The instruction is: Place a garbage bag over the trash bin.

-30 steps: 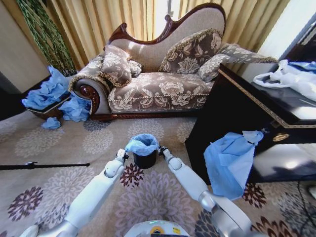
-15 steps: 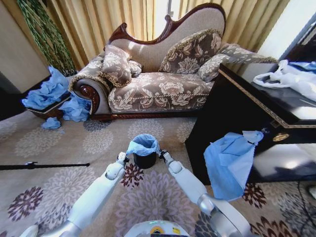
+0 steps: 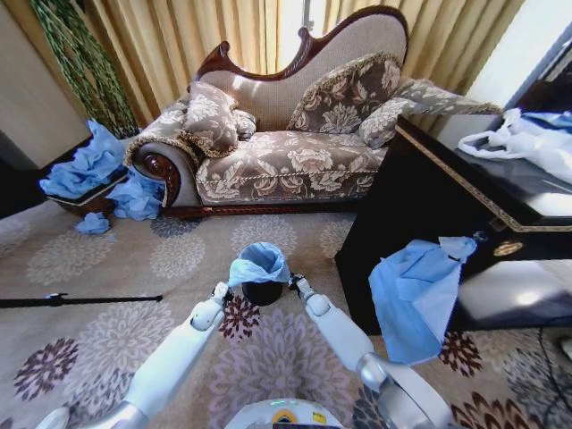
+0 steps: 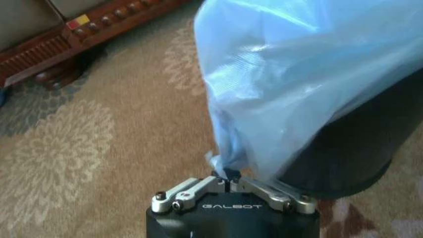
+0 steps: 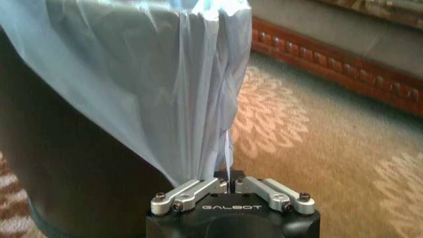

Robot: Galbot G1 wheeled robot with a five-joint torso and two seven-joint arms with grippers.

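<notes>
The left gripper has its fingers pinched together on a gathered edge of the bag; the right gripper likewise grips a bunched, pleated edge of the bag between closed fingers. Seen from the head, the left gripper and right gripper sit low on either side of the bin, which stands on the patterned carpet in front of the sofa. The bag is thin, crinkly, translucent light blue, draped over the bin's top and partway down its black wall, its mouth open upward. Compared with a second ago, both grippers have come lower and closer to the robot, and the bag covers more of the bin.
</notes>
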